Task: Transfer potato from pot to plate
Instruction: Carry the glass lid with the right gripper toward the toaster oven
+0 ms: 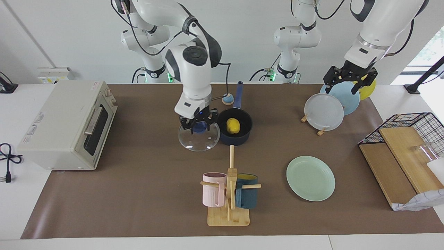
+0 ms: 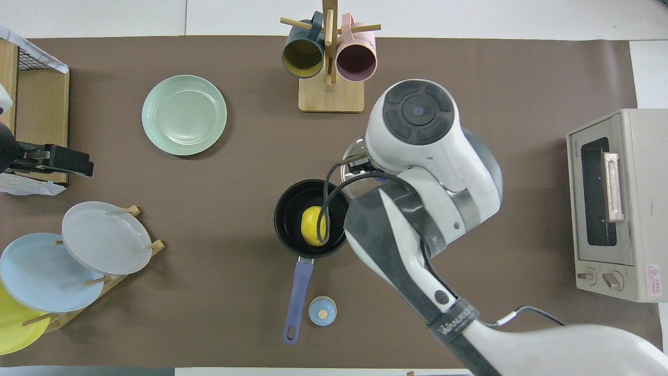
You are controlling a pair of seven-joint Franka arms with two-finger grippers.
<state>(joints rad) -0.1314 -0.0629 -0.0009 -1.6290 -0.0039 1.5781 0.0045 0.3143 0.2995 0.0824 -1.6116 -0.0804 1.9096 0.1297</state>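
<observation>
The yellow potato lies inside the dark blue pot, which stands uncovered; its long blue handle points toward the robots. My right gripper is shut on the blue knob of a glass lid, held low over the mat beside the pot toward the right arm's end. In the overhead view the arm hides most of the lid. The mint-green plate lies bare, farther from the robots, toward the left arm's end. My left gripper waits open high beside the plate rack.
A rack holds grey, light blue and yellow plates. A mug tree with pink and teal mugs stands farther from the robots than the pot. A toaster oven is at the right arm's end, a wire basket with boards at the left arm's. A small blue disc lies by the handle.
</observation>
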